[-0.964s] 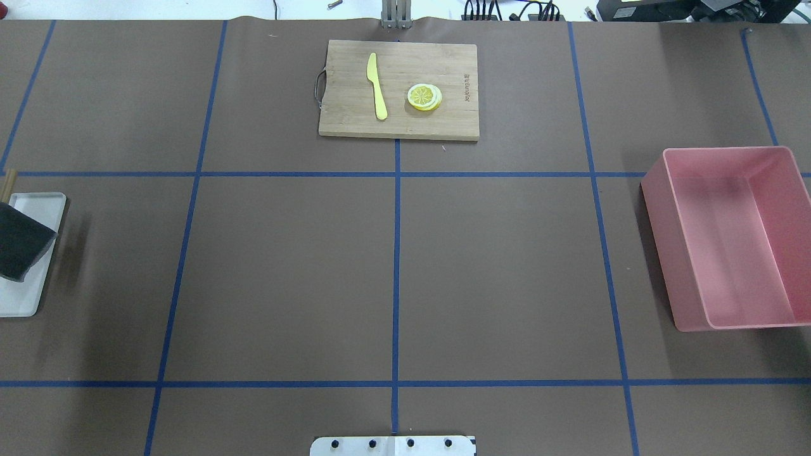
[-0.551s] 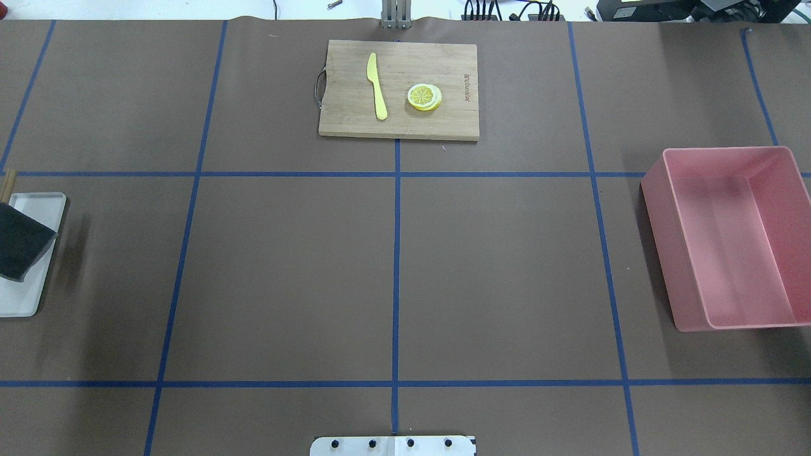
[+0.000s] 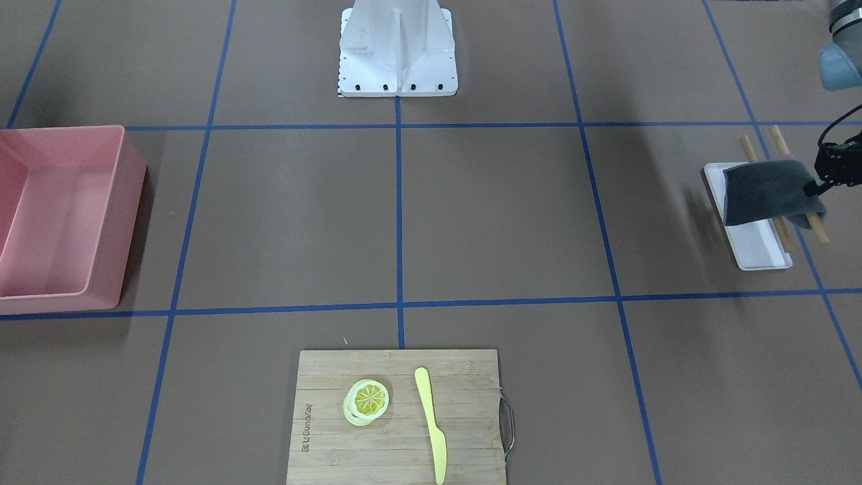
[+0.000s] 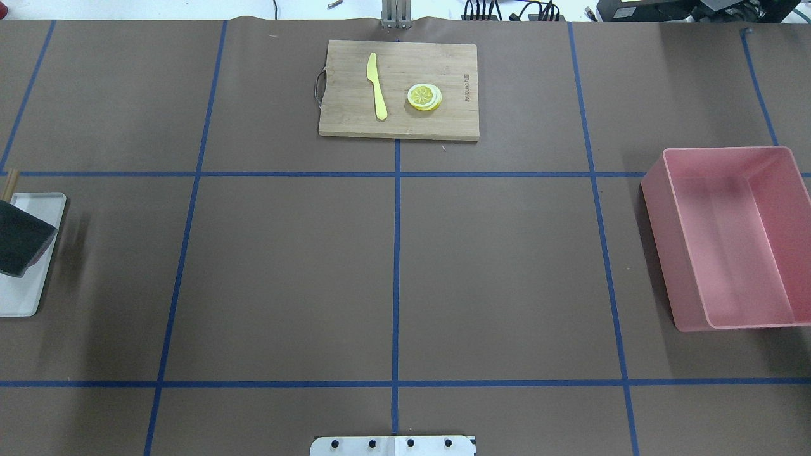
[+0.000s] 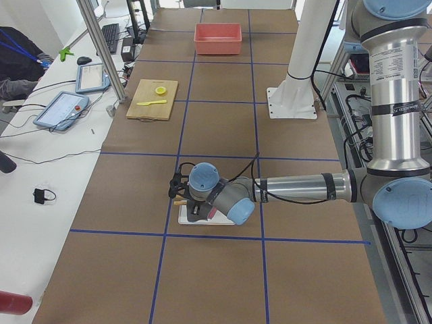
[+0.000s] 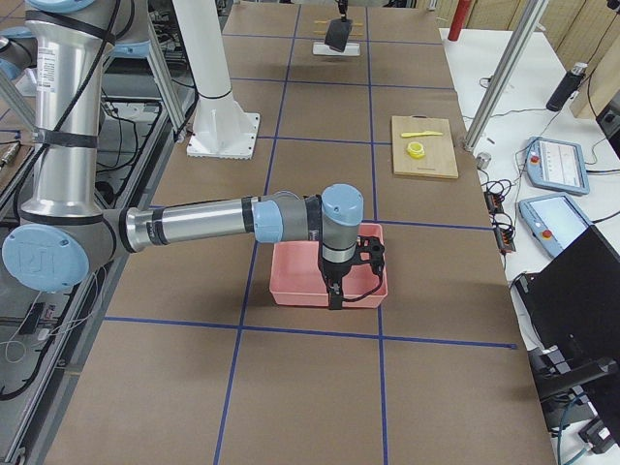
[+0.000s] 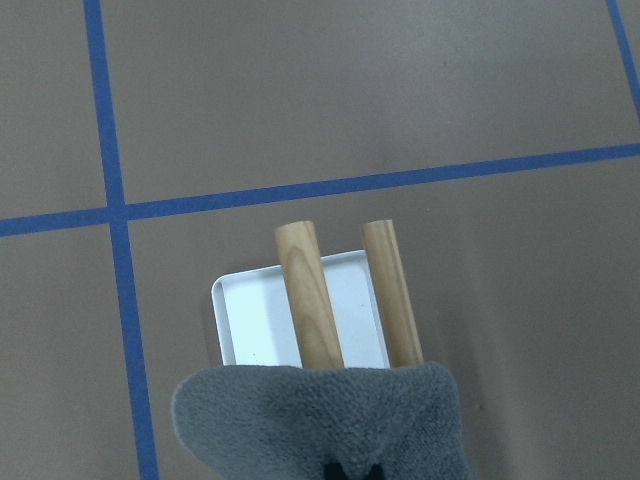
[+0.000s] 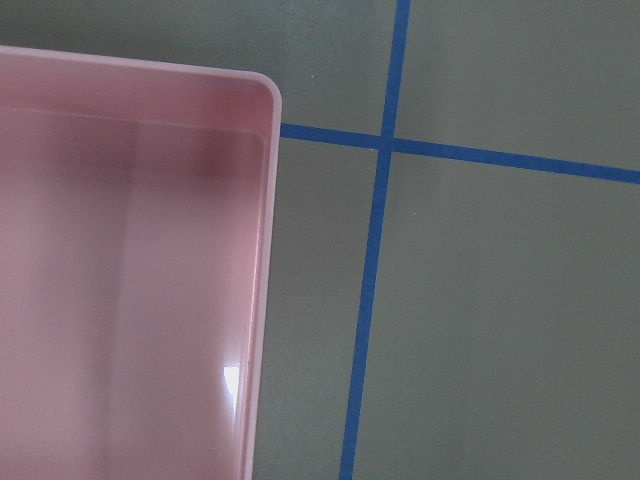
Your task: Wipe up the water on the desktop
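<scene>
The desktop [image 4: 285, 272] is brown with blue tape lines; I see no water on it. My left gripper [image 3: 813, 188] is at the table's left edge, shut on a dark grey cloth [image 3: 764, 192]. The cloth hangs over a white tray [image 3: 761, 249] and two wooden sticks [image 7: 310, 300]. In the overhead view the cloth [image 4: 19, 244] shows at the left edge, and in the left wrist view [image 7: 320, 425] at the bottom. My right gripper [image 6: 354, 266] hovers over the pink bin [image 6: 329, 286]; I cannot tell whether it is open or shut.
The pink bin [image 4: 728, 240] stands at the right side. A bamboo cutting board [image 4: 399, 88] at the far middle carries a yellow knife [image 4: 377, 85] and lemon slices [image 4: 424, 97]. The robot's base [image 3: 397, 54] is at the near middle.
The cloth has hardly moved. My left gripper has closed on it. Nothing else has moved.
</scene>
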Motion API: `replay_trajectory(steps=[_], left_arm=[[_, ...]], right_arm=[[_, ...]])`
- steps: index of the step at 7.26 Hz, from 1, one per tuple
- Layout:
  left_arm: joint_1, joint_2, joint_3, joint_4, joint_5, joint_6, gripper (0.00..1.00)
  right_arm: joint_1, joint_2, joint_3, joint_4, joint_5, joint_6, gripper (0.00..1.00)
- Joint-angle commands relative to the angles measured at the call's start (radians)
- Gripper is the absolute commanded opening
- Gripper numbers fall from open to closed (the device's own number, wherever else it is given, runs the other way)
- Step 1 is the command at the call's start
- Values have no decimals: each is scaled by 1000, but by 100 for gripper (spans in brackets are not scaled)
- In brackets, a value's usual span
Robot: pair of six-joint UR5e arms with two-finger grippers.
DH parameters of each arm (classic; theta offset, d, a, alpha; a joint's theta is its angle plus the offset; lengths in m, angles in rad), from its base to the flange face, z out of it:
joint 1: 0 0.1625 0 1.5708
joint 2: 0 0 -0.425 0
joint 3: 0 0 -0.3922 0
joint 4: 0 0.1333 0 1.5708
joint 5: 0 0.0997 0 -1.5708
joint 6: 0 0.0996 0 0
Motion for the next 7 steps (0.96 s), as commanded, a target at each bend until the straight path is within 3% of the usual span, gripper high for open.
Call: replay_trajectory(steps=[1,4,7], left_arm=[[-2,-4,-5,0,-1,0,0],[-15,-20,-29,14,-125,-3,0],[-43,-37,-31,21,-120,-4,0]], right_arm=[[-1,3,-1,1,1,0,100],[1,5,-1,1,1,0,100],[-1,5,-1,1,1,2,100]])
